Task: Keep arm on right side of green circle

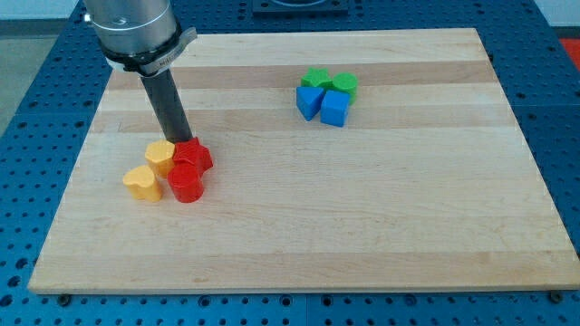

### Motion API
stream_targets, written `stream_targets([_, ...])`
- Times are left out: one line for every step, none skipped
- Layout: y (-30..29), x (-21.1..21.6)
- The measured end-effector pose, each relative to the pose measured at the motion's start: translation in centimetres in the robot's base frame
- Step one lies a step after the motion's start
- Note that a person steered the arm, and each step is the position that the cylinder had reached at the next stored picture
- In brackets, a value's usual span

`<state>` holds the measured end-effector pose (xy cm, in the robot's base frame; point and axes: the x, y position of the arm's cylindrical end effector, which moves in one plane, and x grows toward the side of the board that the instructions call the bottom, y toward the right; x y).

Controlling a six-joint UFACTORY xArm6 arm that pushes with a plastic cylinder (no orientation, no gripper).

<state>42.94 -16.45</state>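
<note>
My tip (184, 141) rests on the wooden bench (381, 217) at the view's left, just behind and touching, or nearly touching, a red star-shaped block (193, 157). Just in front of the tip sit a red cylinder (186, 183), a yellow block (160, 156) and a yellow heart-shaped block (142, 182). This rig carries no pincer, only a dark rod, so nothing opens or closes. The green circle (344, 84) lies well apart, toward the view's top right of the tip, clustered with a green star-shaped block (316, 78), a blue cube (334, 109) and a blue block (309, 101). I judge the task barely begun: next I must travel across and settle on the circle's right side without disturbing it. No containers are present.
</note>
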Motion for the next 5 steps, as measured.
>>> stream_targets([0.0, 0.0])
stream_targets([-1.0, -1.6])
stream_targets([0.5, -3.2])
stream_targets([5.6, -3.1])
stream_targets([10.1, -1.4])
